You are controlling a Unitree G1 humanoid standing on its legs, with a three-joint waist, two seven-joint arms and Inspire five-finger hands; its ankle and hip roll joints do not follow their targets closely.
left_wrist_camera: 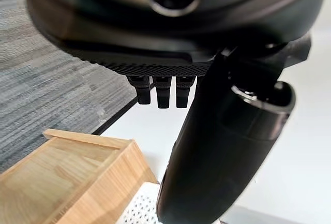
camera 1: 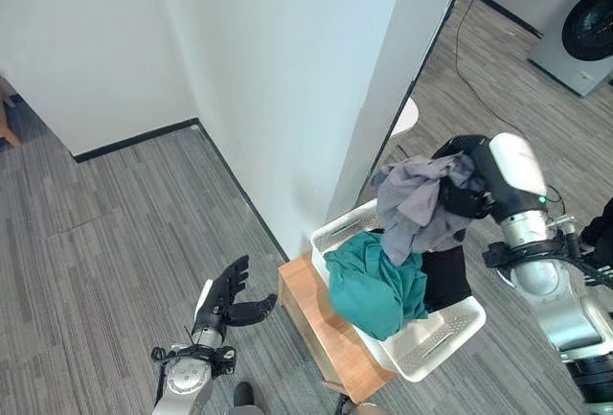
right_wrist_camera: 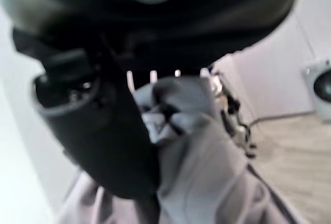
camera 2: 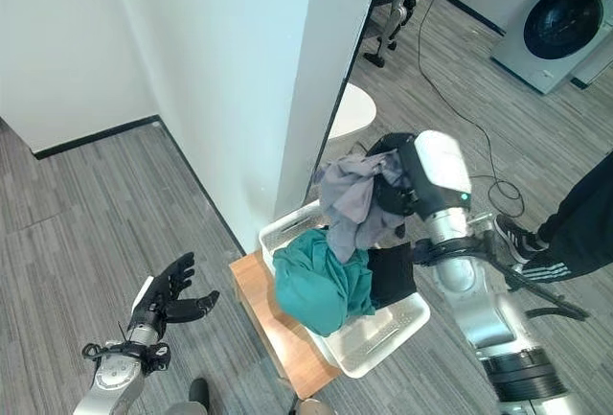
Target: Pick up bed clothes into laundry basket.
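Observation:
A white laundry basket (camera 1: 436, 338) rests on a low wooden stand (camera 1: 321, 314) by the white wall. In it lie a teal garment (camera 1: 374, 286) and a black one (camera 1: 445, 276). My right hand (camera 1: 460, 185) hangs above the basket's far end, shut on a grey garment (camera 1: 412, 204) that drapes down toward the teal one. The right wrist view shows the grey cloth (right_wrist_camera: 196, 141) bunched against the thumb (right_wrist_camera: 103, 131). My left hand (camera 1: 228, 298) hovers open over the floor to the left of the stand, holding nothing.
A white wall corner (camera 1: 287, 99) stands right behind the basket. A washing machine (camera 1: 584, 27) is at the far right. A person's dark-trousered leg and shoe (camera 2: 565, 233) are close to my right arm. Grey plank floor (camera 1: 115, 233) spreads to the left.

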